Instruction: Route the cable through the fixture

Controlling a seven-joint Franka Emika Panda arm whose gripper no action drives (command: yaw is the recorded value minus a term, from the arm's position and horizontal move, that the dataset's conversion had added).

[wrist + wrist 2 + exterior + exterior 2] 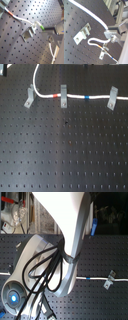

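The white cable runs across the black perforated board. Its red band and blue band lie either side of the middle clip, and it reaches the right clip. Leftward it bends up past the tilted left fixture and leaves the first exterior view's top. In both wrist views the fixture holds no cable. The cable rises beside it into my gripper, which looks shut on it next to a green band.
The arm's white body and black hoses fill most of the second exterior view, leaving only the blue band and the right clip showing. A thick white stretch of cable crosses close to the second wrist camera.
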